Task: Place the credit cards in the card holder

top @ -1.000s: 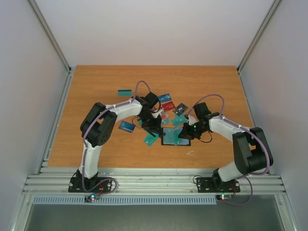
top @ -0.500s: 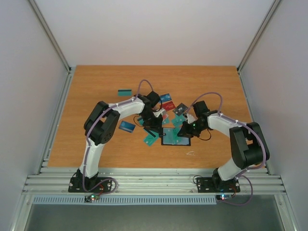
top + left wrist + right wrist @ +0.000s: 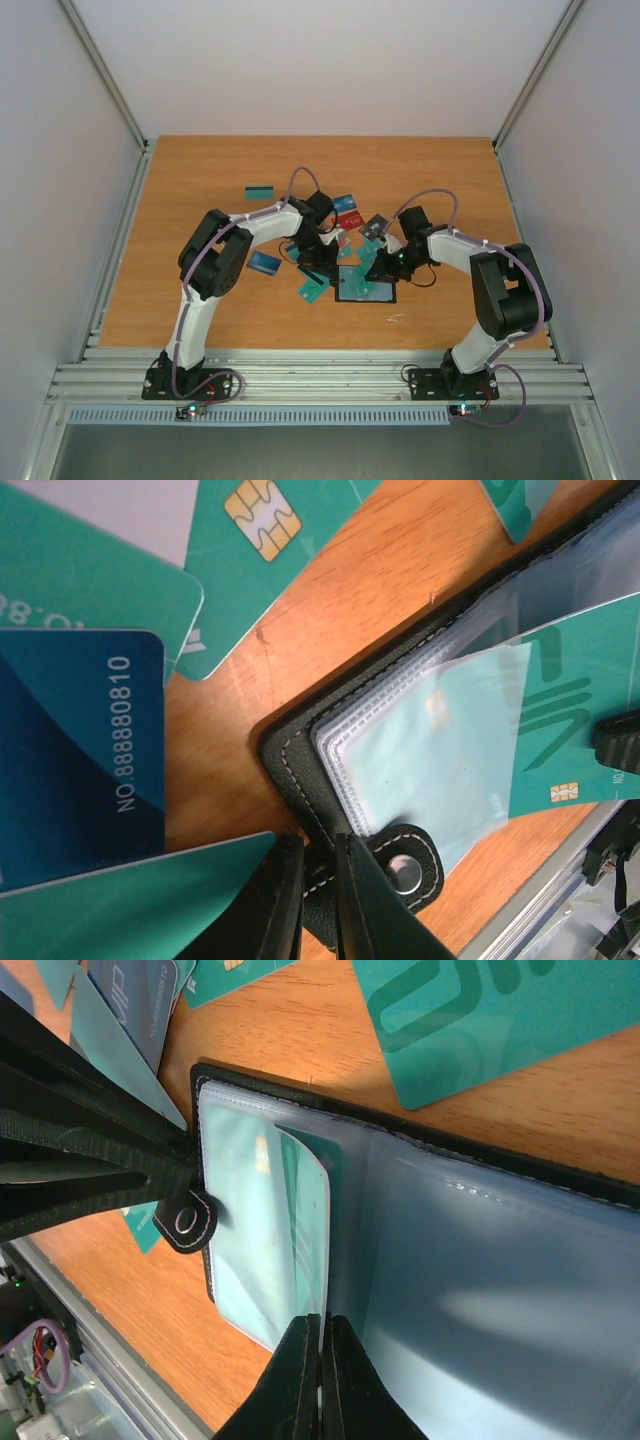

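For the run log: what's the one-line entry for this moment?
left claw: shut on card holder edge | right claw: shut on teal card | teal card: partly inside clear sleeve

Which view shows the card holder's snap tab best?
Left wrist: the snap tab is close, stud and stitching clear. Right wrist shows it smaller, at the card holder's edge; top external cannot resolve it.
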`<state>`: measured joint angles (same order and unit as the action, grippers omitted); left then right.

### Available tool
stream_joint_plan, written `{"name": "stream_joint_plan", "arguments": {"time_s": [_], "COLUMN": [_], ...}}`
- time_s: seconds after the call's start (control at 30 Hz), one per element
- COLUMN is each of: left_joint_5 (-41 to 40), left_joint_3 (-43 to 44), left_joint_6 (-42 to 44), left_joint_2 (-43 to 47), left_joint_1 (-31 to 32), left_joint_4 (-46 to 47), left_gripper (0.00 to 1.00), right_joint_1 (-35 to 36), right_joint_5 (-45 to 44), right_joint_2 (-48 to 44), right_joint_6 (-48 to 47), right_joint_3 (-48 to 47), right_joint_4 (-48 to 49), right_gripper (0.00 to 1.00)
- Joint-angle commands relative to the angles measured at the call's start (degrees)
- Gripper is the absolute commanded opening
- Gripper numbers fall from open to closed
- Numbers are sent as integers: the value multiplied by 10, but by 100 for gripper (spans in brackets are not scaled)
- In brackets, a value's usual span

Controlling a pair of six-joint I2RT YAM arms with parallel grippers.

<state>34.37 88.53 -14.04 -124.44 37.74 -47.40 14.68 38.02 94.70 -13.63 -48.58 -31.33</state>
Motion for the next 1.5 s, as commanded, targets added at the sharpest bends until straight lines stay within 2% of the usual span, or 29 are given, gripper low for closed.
{"name": "stream_joint_plan", "arguments": {"time_s": [0.0, 0.73, 1.47], "left_joint_5": [7, 17, 14], "left_joint_3": [12, -10, -29], "left_joint_6": [14, -9, -21], "left_joint_2": [-17, -11, -4], "left_joint_1": [3, 7, 16], "left_joint_4": [-10, 17, 35], "left_gripper": [11, 11, 11], "right_joint_1": [0, 3, 46], "right_joint_5": [-25, 10, 15], "right_joint_2": [14, -16, 0], "right_joint_6": [-2, 154, 208], "right_joint_3": [5, 83, 111], "right_joint_4": [1, 109, 181], "right_gripper": [1, 1, 1]}}
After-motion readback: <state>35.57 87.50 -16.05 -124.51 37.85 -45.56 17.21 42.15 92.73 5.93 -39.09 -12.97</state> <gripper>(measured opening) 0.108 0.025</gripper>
